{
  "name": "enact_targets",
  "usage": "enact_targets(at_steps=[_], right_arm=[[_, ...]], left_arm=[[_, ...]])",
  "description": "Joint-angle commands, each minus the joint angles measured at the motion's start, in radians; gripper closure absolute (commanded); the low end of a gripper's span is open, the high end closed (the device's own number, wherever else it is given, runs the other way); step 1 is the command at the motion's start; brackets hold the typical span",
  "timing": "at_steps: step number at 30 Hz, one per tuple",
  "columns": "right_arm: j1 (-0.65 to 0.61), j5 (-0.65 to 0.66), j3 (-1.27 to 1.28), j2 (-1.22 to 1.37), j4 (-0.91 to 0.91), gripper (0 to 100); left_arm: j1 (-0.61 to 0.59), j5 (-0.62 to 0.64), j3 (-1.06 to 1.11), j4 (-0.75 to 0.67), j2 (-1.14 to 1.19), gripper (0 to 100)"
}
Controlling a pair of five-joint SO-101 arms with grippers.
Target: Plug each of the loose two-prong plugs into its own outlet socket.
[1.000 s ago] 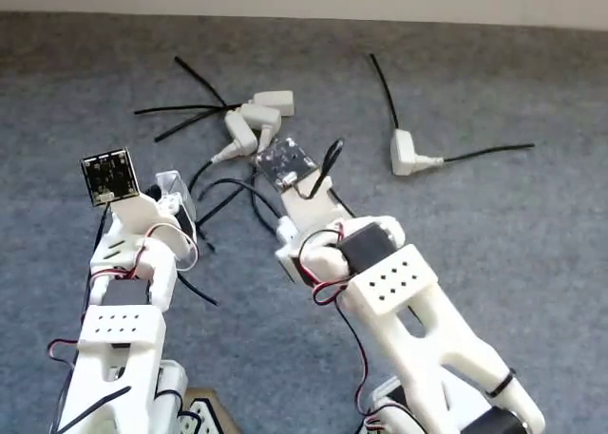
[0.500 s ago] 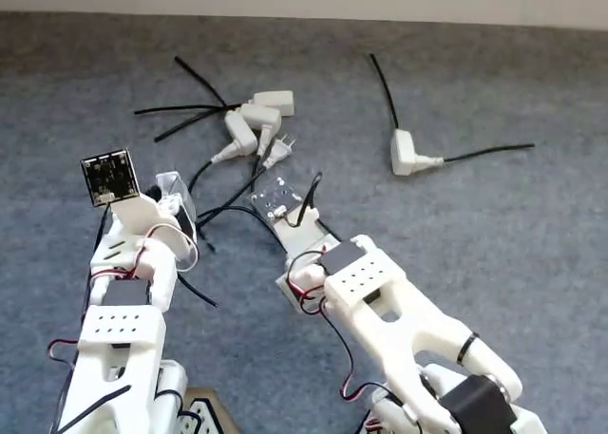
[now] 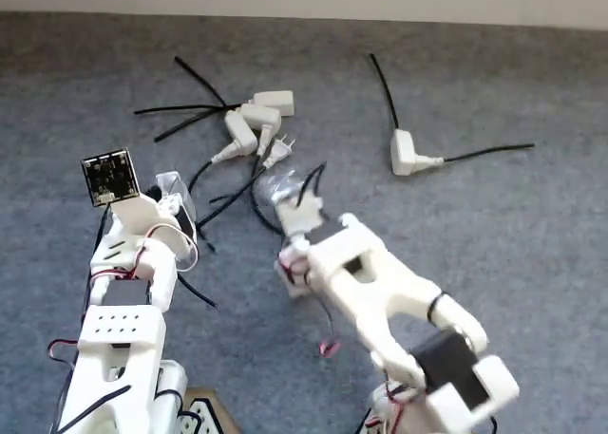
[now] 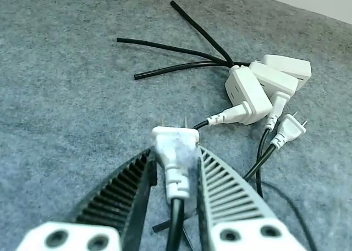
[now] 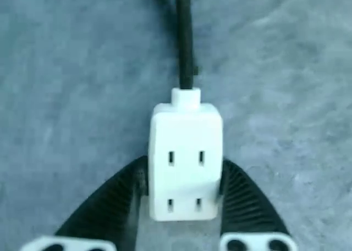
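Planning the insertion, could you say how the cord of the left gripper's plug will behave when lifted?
Probably floppy: the black cord looks thin, and neighbouring cords lie in loose curves. Likely light, trailing behind the rigid plug.

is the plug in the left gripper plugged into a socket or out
Out. The plug is clamped in the left gripper with both prongs bare and nothing fitted over them.
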Motion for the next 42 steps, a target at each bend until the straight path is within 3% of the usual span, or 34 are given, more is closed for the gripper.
enact_targets(at_steps=[1,11,17,22,26,29,34,42], right_arm=[[0.068,-0.196,-0.16,0.044,-0.013,97.0],[0.027,-0.821,-0.251,0.071,-0.012,97.1],[0.025,-1.051,-0.236,0.134,-0.012,97.1],[-0.01,-1.051,-0.308,0.288,-0.01,97.1],[-0.005,-0.901,-0.407,0.375,0.051,96.4],[-0.01,-0.824,-0.479,0.377,0.145,87.8],[-0.012,-0.815,-0.636,0.377,0.283,69.7],[-0.004,-0.812,-1.021,0.375,0.599,67.6]], left_arm=[[0.018,0.002,-0.008,-0.003,-0.012,99],[0.021,0.002,-0.01,-0.005,-0.012,99],[0.021,0.002,-0.004,-0.035,-0.012,99],[0.022,0.003,-0.004,-0.038,-0.012,99],[0.035,0.003,-0.004,-0.038,-0.012,99],[0.048,0.002,-0.004,-0.037,-0.012,99],[0.048,0.002,-0.004,-0.037,-0.012,99],[0.045,0.008,-0.008,-0.038,-0.019,99]])
